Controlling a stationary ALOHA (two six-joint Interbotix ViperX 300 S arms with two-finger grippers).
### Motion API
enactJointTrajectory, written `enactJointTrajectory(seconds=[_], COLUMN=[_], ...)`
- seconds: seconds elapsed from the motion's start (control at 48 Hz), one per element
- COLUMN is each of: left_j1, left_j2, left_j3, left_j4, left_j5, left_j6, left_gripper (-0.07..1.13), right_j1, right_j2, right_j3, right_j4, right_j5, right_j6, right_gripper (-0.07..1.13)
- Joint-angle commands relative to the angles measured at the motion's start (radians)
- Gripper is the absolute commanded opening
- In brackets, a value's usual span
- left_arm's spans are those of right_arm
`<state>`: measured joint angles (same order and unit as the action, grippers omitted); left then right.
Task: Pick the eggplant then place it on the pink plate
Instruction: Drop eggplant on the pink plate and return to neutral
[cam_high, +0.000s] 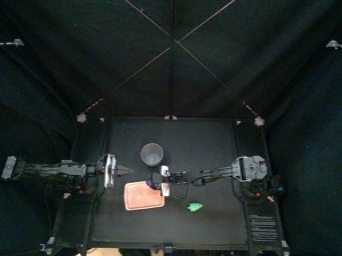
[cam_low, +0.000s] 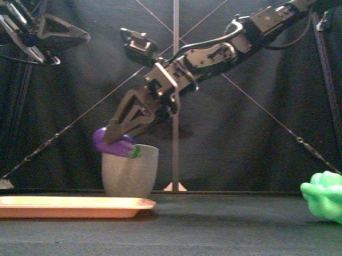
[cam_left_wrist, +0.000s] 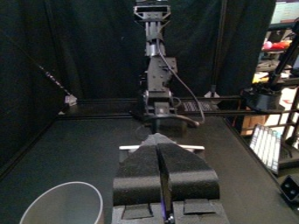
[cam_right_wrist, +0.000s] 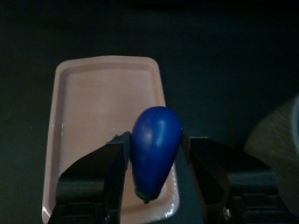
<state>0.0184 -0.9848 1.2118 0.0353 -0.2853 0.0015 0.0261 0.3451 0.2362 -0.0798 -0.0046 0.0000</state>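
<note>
The right gripper (cam_low: 120, 133) has its fingers (cam_right_wrist: 114, 162) parted only by the width of the purple eggplant (cam_right_wrist: 156, 144), which is clamped between them with its rounded end projecting beyond the tips. It is held off the table, with the pink plate (cam_right_wrist: 93, 87) below and ahead of the fingers, the grey cup (cam_low: 130, 172) just beside them and a green toy (cam_low: 322, 196) well apart. The left gripper (cam_left_wrist: 163, 153) is to the left of the plate, fingers pressed together on nothing.
</note>
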Motion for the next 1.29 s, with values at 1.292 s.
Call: enactJointTrajectory(seconds=[1.292], left_j1=[0.009], left_j2=[-0.003], left_j3=[-0.008], left_j4=[0.003], left_j5=[-0.005], left_j6=[0.002], left_gripper=[-0.03], right_j1=[-0.143], right_j2=[-0.996], right_j3=[0.686], right_j4=[0.032], right_j5=[-0.282], right_j6=[0.009], right_gripper=[1.04])
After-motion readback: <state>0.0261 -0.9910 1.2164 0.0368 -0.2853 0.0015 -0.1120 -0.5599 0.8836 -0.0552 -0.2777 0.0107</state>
